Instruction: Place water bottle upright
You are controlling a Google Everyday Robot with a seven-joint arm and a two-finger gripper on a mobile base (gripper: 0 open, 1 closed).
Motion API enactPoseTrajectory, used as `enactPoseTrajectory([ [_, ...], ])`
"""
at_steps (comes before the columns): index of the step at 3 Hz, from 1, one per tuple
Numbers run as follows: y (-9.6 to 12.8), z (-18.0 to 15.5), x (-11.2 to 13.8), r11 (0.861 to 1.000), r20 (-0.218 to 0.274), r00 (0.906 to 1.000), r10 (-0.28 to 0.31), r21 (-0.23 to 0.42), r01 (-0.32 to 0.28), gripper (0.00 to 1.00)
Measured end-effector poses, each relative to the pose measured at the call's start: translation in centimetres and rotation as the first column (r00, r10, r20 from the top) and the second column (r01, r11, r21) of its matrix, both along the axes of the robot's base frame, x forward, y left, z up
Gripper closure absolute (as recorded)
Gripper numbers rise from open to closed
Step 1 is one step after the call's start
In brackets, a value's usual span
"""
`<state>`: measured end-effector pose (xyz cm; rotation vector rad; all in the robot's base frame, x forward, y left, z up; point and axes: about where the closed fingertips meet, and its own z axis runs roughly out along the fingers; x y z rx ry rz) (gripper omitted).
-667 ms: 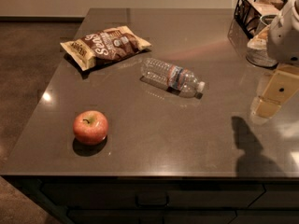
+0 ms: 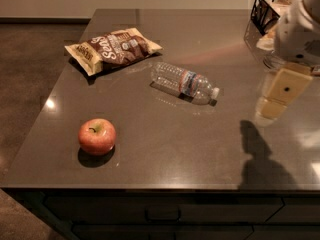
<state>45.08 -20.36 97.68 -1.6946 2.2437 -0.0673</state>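
The water bottle (image 2: 184, 83) is a small clear ribbed bottle with a blue-red-white label. It lies on its side near the middle of the dark counter (image 2: 165, 149), its white cap pointing to the right and slightly toward the front. My gripper (image 2: 280, 95) hangs above the counter's right side, to the right of the bottle's cap and well apart from it. It holds nothing that I can see. Its shadow falls on the counter in front of it.
A brown chip bag (image 2: 112, 49) lies at the back left of the bottle. A red apple (image 2: 97, 136) sits near the front left. A black wire basket (image 2: 270, 10) stands at the back right corner, behind my arm.
My gripper has moved slightly to the left, toward the bottle. The bottle, bag and apple have not moved.
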Motion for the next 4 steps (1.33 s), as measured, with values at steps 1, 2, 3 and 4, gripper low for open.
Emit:
enactPoseTrajectory([
  [1, 2.6, -0.2, 2.3, 0.999, -0.024, 0.9994, -0.024, 0.041, 0.025, 0.0],
  [2, 5.8, -0.9, 5.1, 0.997, -0.049, 0.9981, -0.037, 0.069, 0.041, 0.0],
  [3, 8.7, -2.3, 8.1, 0.995, -0.052, 0.9956, -0.078, 0.06, 0.081, 0.0],
  [4, 10.6, -4.2, 10.6, 0.991, -0.044, 0.9906, -0.129, 0.028, 0.131, 0.0],
])
